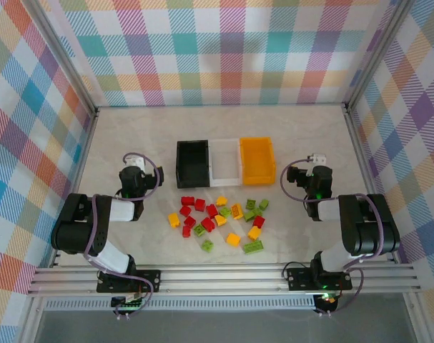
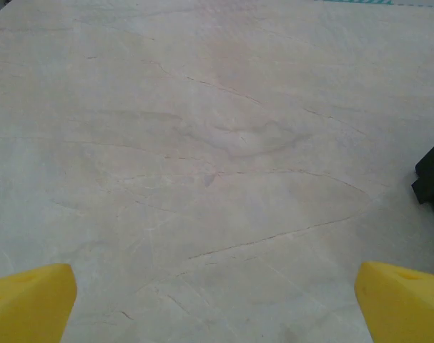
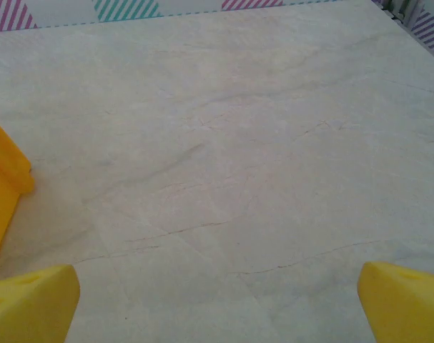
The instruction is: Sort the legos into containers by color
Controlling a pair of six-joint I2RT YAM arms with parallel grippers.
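My left pincer and right pincer are both wide apart and empty, so I should slowly pick one from the edge of the legos mid-frame, below the bins.

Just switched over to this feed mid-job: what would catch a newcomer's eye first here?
The heap of red, yellow and green legos scattered mid-table, between the two arms, stands out first. Right behind it stand a black bin, a white bin and an orange bin in a row, all looking empty. The left gripper and right gripper hang open over bare table, either side of the bins.
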